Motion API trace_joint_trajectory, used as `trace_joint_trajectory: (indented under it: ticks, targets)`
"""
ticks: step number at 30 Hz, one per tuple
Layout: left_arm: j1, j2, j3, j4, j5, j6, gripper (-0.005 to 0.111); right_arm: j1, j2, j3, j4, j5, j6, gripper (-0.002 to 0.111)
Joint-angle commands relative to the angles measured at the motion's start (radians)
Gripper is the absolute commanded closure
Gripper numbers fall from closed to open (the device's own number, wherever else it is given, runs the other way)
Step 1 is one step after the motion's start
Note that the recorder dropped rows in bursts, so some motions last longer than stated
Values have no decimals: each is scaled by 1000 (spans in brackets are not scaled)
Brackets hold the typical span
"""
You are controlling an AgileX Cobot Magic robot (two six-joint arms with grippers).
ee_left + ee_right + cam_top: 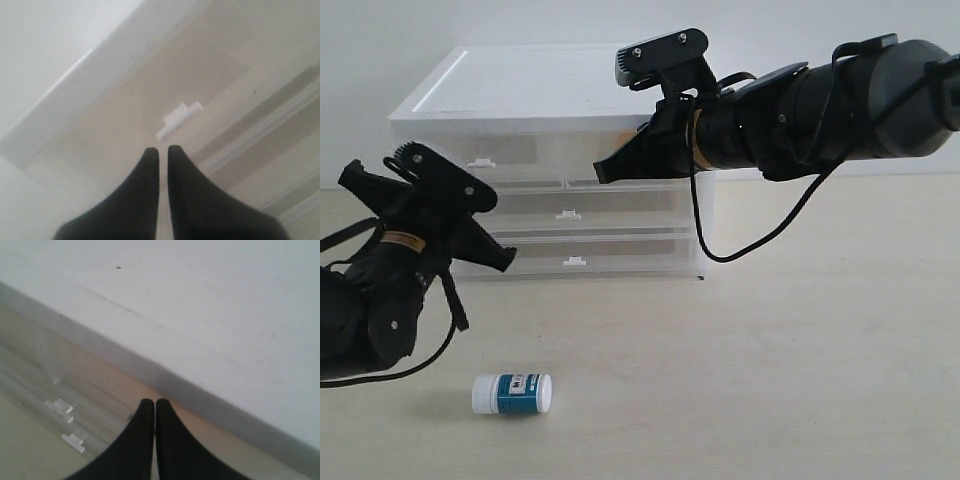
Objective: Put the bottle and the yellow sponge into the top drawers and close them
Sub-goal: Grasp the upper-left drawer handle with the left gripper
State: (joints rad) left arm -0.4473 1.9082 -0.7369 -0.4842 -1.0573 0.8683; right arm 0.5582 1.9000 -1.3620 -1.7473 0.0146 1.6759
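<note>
One bottle (512,393) before the cabinet (520,90)

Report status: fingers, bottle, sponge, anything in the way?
Left gripper and right gripper shut, empty. Bottle lying on the table, untouched. Yellow sponge in the right top drawer. Top drawers look closed; nothing blocks the bottle.

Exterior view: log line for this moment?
left claw shut, empty | right claw shut, empty, at top drawers | bottle lying on table | yellow sponge in right top drawer | drawers look closed
</note>
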Motion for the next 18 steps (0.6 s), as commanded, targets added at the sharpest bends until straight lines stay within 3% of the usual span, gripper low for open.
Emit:
trace_joint_trajectory:
  ticks: [1,5,8,16,18]
  targets:
    - [1,-65,-3,41,17,106,103,-14,5,-16,3,92,-10,108]
    - [1,-67,-5,54,20,418,103,-14,5,-16,3,87,-10,108]
    - [1,-67,-5,96,20,477,101,-14,5,-16,10,85,-8,108]
    - [4,-63,-11,111,20,587,61,-14,5,-16,9,79,-8,108]
    - [6,-46,-26,104,20,643,59,-14,5,-16,9,79,-8,108]
